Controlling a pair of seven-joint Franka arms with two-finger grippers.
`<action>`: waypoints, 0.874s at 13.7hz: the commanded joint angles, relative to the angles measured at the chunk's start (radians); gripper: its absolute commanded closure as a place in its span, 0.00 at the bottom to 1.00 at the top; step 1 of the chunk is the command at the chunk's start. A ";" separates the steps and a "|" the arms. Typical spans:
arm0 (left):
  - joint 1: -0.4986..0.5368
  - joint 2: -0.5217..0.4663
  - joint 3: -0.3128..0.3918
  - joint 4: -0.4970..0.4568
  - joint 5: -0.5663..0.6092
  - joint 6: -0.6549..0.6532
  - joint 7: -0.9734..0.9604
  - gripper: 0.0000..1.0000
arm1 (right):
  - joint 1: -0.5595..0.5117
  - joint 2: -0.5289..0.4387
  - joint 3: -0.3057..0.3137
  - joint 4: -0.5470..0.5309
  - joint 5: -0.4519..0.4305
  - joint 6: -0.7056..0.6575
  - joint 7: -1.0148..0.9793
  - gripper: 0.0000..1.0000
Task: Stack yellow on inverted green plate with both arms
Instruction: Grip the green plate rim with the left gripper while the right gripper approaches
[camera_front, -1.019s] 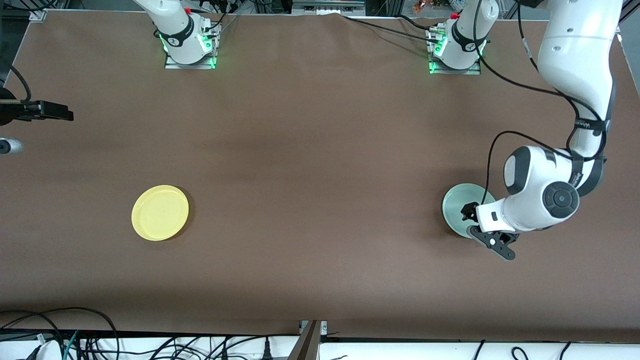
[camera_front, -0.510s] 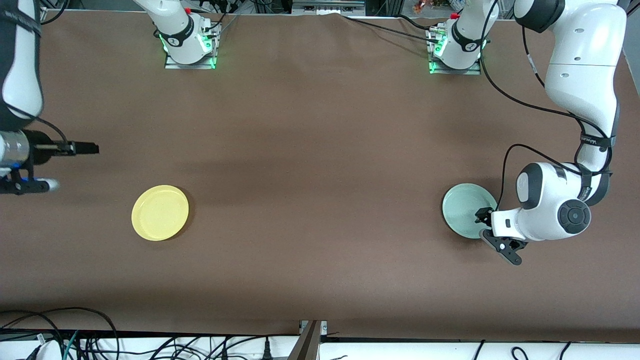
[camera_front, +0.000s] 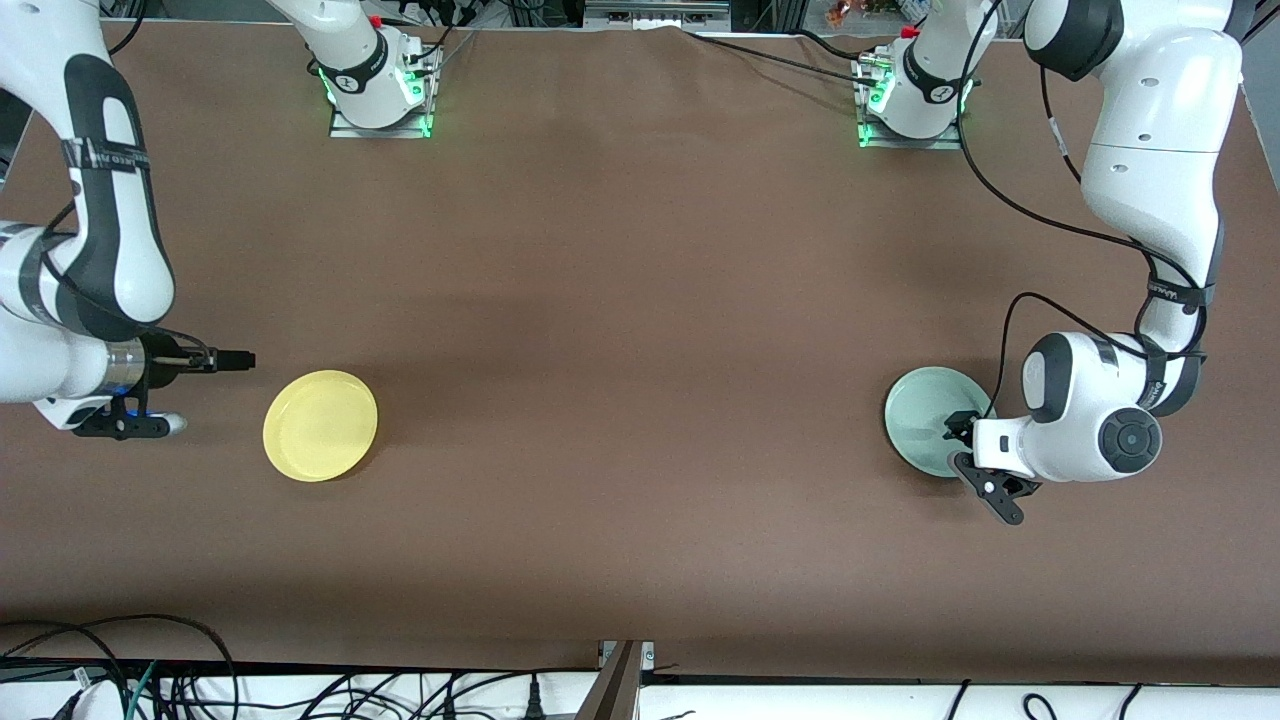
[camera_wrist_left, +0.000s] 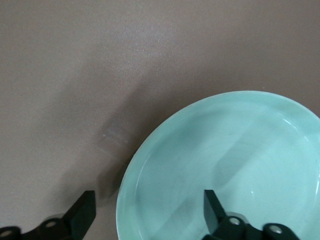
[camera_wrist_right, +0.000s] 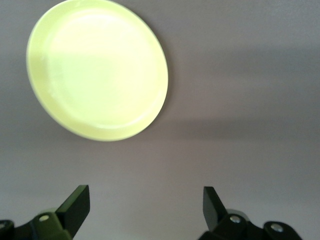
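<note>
1. I am holding the left claw (camera_wrist_left: 145, 220) at the green plate (camera_wrist_left: 225, 165); its jaws are standing apart astride the rim, one finger over the dish, one over the bare desk (camera_front: 620, 300).
2. The green plate is lying right way up, not yet inverted.
3. I am holding the right claw (camera_wrist_right: 145, 212) with jaws apart, still high and short of the yellow plate (camera_wrist_right: 97, 67), not touching it.
4. Both plates look light, stiff and slick; I judge a thin rim pinch best.
</note>
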 joint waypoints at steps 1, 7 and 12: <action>0.015 0.005 -0.007 0.010 0.001 -0.015 0.064 1.00 | -0.011 -0.001 0.007 -0.077 0.018 0.124 -0.003 0.00; 0.012 -0.004 -0.006 0.014 0.001 -0.016 0.070 1.00 | -0.011 0.066 0.011 -0.161 0.021 0.391 -0.011 0.00; -0.043 -0.091 -0.015 0.028 0.085 -0.113 0.061 1.00 | -0.012 0.126 0.011 -0.161 0.145 0.484 -0.057 0.00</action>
